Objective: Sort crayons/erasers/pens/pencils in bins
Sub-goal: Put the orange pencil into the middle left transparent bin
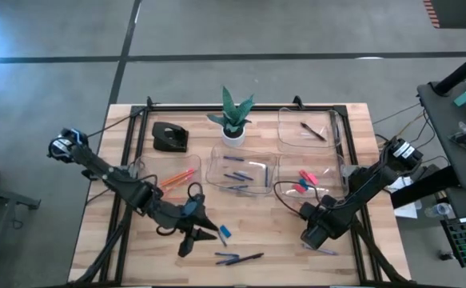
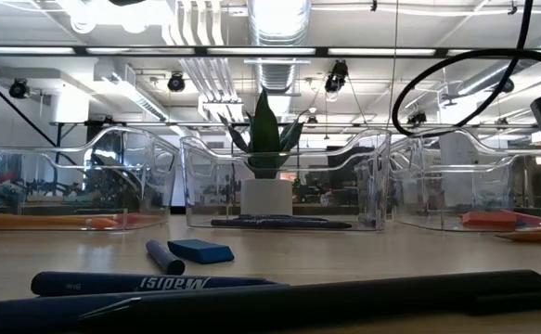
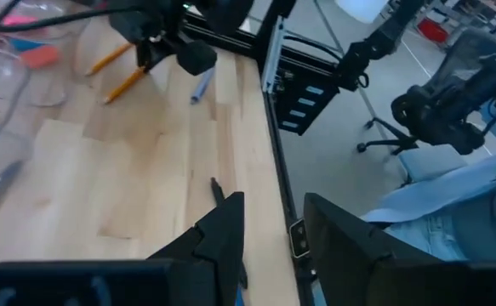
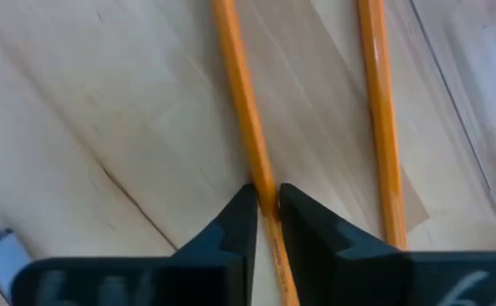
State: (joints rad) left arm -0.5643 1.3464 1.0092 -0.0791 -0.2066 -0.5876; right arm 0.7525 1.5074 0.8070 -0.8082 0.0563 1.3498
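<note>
Your right gripper (image 4: 267, 204) is down at the near right of the pale, grained wooden table (image 1: 137, 248). Its two dark wedge-shaped fingers (image 4: 235, 223) are clenched on a thin orange pencil (image 4: 241, 93), faceted and six-sided in section, which lies flat on the wood. A second orange pencil (image 4: 377, 102) lies just beside it, nearly parallel and untouched. Beyond that you see the curved clear wall of a plastic bin (image 4: 477, 93).

Your left gripper (image 1: 191, 237) hovers at the near centre-left. Its fingers (image 3: 222, 242) stand apart with nothing between them. A short blue crayon (image 1: 224, 233) lies just to its right. Three slim dark pens (image 1: 239, 258) lie near the table's near edge; in the low view their matt barrels fill the foreground, one bearing white lettering.

You have four shallow clear bins with rounded corners:
- The left bin (image 1: 149, 172) holds orange pencils (image 1: 175, 178).
- The middle bin (image 1: 217, 160) holds slim dark-blue pens.
- The right bin (image 1: 284, 192) holds blocky pink-red erasers (image 1: 305, 179).
- The far right bin (image 1: 288, 120) holds one black pen (image 1: 312, 131).

A flat blue eraser (image 2: 200, 250) and a short dark-blue stick (image 2: 164, 256) lie on the wood in front of the middle bin.

A spiky green plant in a white cylindrical pot (image 1: 233, 132) stands at the far centre. A black desk object (image 1: 169, 137) sits to its left.
</note>
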